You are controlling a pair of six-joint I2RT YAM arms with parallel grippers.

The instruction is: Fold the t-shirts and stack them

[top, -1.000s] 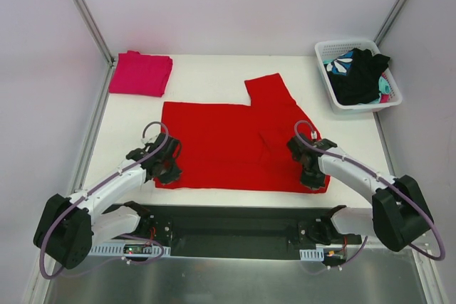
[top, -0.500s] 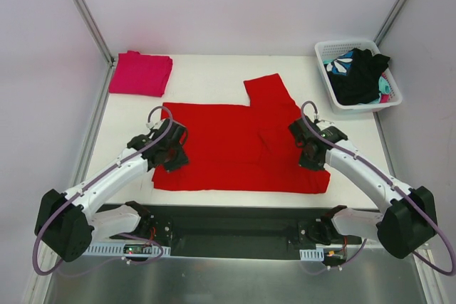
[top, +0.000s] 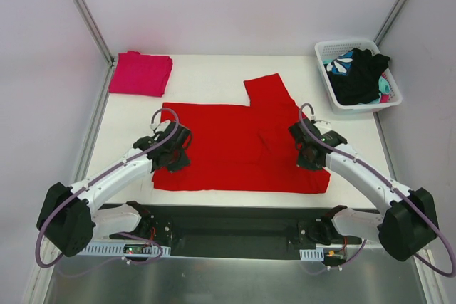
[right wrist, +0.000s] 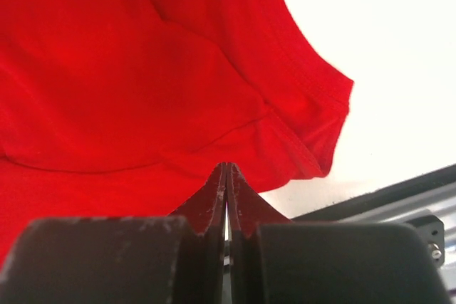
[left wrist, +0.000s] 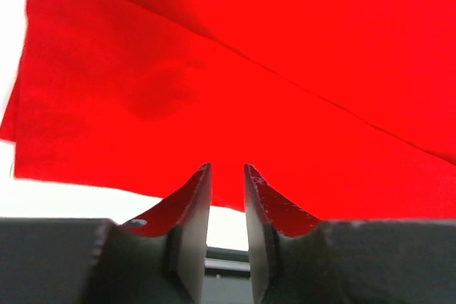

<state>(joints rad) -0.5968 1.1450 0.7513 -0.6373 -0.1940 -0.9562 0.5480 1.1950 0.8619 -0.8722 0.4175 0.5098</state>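
One magenta-pink t-shirt (top: 140, 73) lies folded at ten o'clock on the surface (top: 206, 76). The red t-shirt (top: 235, 147) is spread mid-surface, only partly folded. More garments (top: 360, 76) wait in the basket (top: 324, 51) at two o'clock. Left hand (left wrist: 226, 169) slightly parted and empty at the shirt's eight o'clock edge; right hand (right wrist: 226, 166) closed at four o'clock, empty above the cloth

The red t-shirt (top: 235, 147) has its left and right margins hidden beneath the left gripper (top: 171, 156) and right gripper (top: 311, 153). Both wrist views crop it at their edges. Beyond its right sleeve, a black garment (top: 360, 76) covers most of a teal-and-white garment (top: 339, 64).
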